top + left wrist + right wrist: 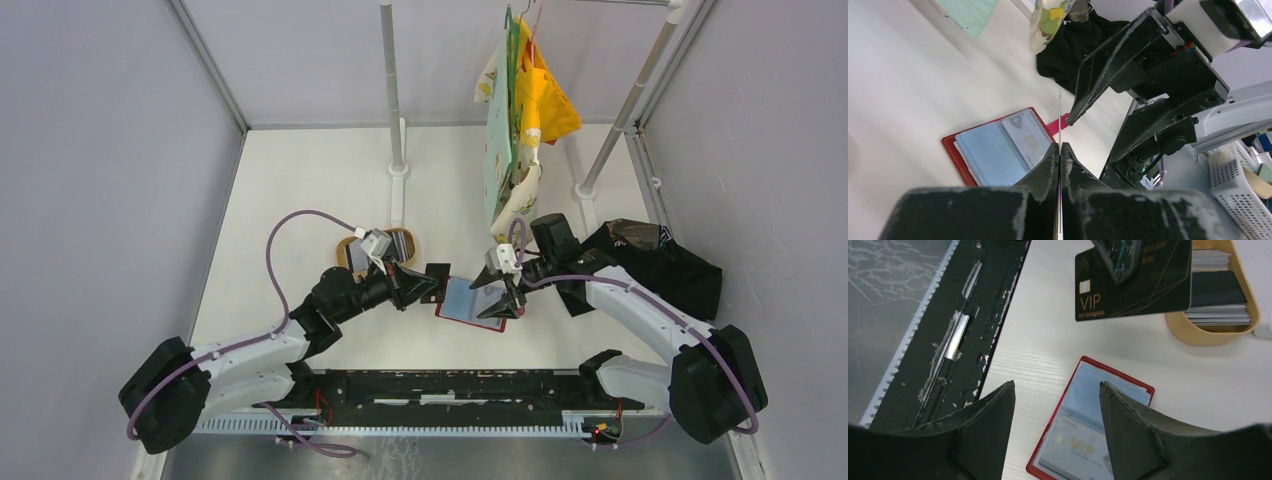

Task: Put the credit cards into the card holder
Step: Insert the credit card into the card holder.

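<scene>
The left jaws were clamped shut on a black card (1133, 282) printed VIP, holding it roughly flat in the air above the worktop (330, 190). It hung just beside the open red wallet (1088, 440). The wallet lay flat between the two arms, with a silvery card (1075, 450) already tucked into one clear pocket. The right jaws stood wide apart and empty, hanging well above the wallet, not touching it. More cards (1218, 295) sat stacked in a tan tray (1215, 332) beyond the held card.

Several things looked likely to go wrong. Nothing visibly pinned the wallet, so a card pushed at a pocket would probably slide the wallet along the worktop instead of going in. The left jaws gripped only a small patch near one edge of the card, so any snag at the pocket mouth could swing or slip it. The pocket openings were thin and hard to make out, so the card might ride over the sleeve. The card also hung near the right jaws, and a careless approach could knock the two together.
</scene>
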Robot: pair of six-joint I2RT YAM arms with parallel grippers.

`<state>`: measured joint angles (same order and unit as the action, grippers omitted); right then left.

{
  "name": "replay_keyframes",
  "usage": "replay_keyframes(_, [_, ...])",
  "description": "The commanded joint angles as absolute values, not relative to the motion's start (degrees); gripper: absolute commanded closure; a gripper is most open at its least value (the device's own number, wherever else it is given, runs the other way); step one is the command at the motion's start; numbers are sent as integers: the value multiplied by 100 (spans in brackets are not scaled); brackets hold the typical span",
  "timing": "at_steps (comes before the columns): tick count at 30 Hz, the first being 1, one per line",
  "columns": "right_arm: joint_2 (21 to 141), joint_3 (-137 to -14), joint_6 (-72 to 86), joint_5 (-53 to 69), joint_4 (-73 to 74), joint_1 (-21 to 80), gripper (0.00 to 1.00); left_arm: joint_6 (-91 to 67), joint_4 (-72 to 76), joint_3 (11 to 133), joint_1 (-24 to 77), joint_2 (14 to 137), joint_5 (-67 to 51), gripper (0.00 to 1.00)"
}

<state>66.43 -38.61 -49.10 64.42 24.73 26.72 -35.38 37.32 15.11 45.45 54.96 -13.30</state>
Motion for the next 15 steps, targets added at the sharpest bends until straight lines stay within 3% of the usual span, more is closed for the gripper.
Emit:
replay_keyframes(1, [6552, -3639, -3687, 7094, 1322, 2631, 32, -3140, 5065, 1573, 4934, 5902, -1040, 98])
replay_keyframes(15, [6738, -3318, -2378, 6800, 209, 2623, 36, -3334, 5983, 1623, 5314, 6830, -1067, 98])
